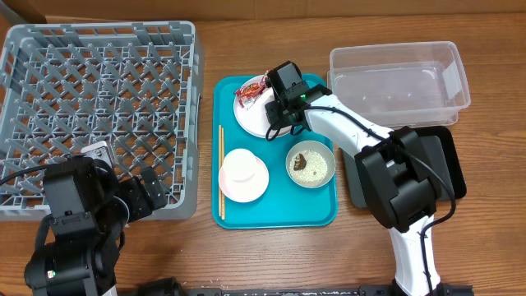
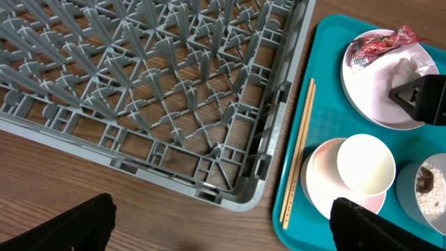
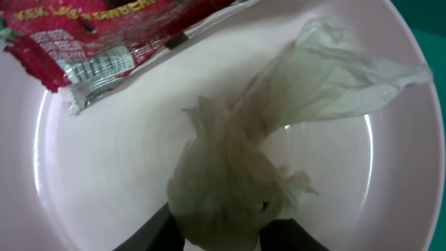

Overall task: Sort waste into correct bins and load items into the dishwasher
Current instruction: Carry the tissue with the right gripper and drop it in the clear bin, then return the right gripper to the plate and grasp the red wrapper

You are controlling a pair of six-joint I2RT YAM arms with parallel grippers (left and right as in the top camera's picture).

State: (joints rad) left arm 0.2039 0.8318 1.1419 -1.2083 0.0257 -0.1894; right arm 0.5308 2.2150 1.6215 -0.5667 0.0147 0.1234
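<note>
My right gripper point(image 1: 278, 115) is down over the large white plate point(image 1: 249, 117) on the teal tray, closing on the crumpled white tissue point(image 3: 237, 167). The red wrapper point(image 3: 97, 35) lies on the plate's far rim point(image 1: 251, 89). The grey-green bowl point(image 1: 311, 163) holds rice and a brown lump. The white cup point(image 1: 242, 164) sits on the pinkish saucer point(image 1: 256, 187). Chopsticks point(image 1: 220, 168) lie along the tray's left edge. My left gripper point(image 2: 223, 230) is open and empty over the grey dish rack point(image 1: 99, 107).
The clear tub point(image 1: 399, 82) stands at the back right, with the black tray point(image 1: 448, 168) in front of it, partly under my right arm. The teal serving tray point(image 1: 275, 214) lies between the rack and the bins.
</note>
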